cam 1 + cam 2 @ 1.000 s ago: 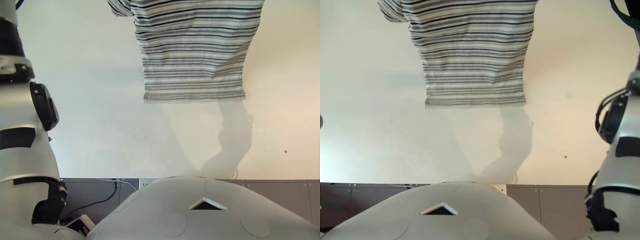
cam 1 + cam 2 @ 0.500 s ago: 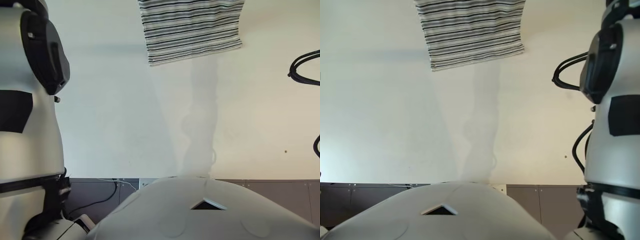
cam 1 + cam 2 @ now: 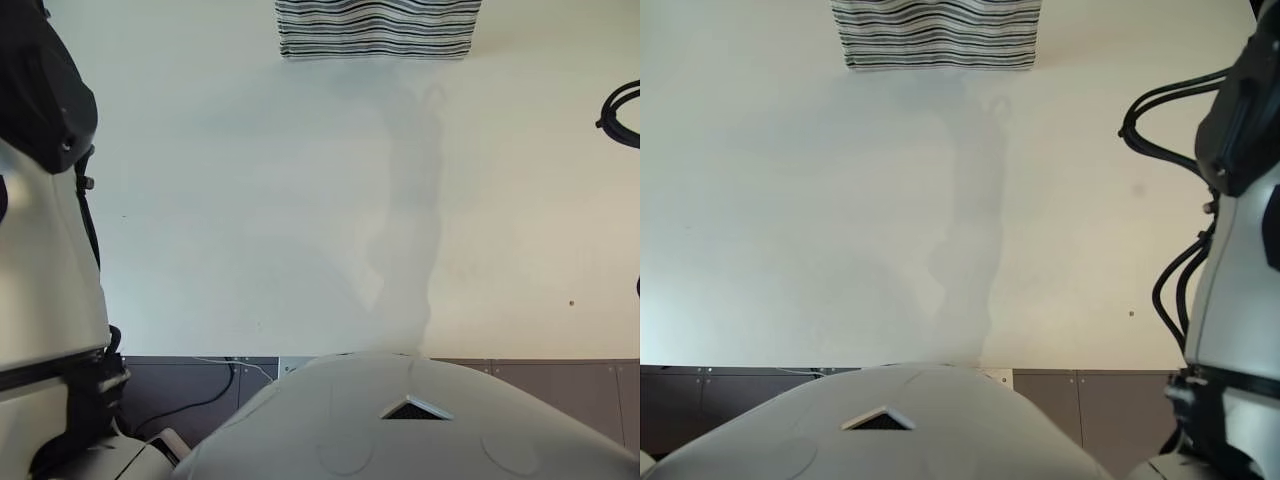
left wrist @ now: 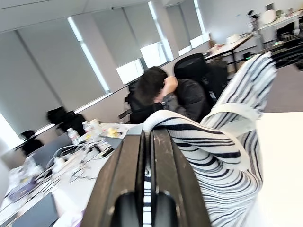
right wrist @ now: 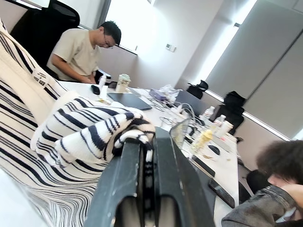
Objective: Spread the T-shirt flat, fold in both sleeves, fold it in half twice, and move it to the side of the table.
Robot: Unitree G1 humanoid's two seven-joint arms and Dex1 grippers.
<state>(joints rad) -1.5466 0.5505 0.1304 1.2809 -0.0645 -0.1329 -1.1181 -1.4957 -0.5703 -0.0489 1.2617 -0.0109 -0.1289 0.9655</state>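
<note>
The striped T-shirt (image 3: pixel 377 27) hangs above the far part of the white table (image 3: pixel 300 220), and its hem shows at the top of both eye views. In the left wrist view my left gripper (image 4: pixel 147 142) is shut on a fold of the T-shirt (image 4: pixel 222 156), striped cloth pinched between its dark fingers. In the right wrist view my right gripper (image 5: pixel 147 137) is shut on another bunched part of the T-shirt (image 5: pixel 71 137). Both arms are raised, the left arm (image 3: pixel 40 200) at the left edge and the right arm (image 3: pixel 1240 250) at the right edge.
The table's near edge (image 3: pixel 300 357) runs across the bottom of the eye views, with dark cabinets and cables below it. Beyond the T-shirt the wrist views show office desks with bottles, laptops and chairs (image 5: pixel 199 127).
The T-shirt has been lifted higher; its hem rose from the middle of the eye views to their top edge. Both arms went up with it.
</note>
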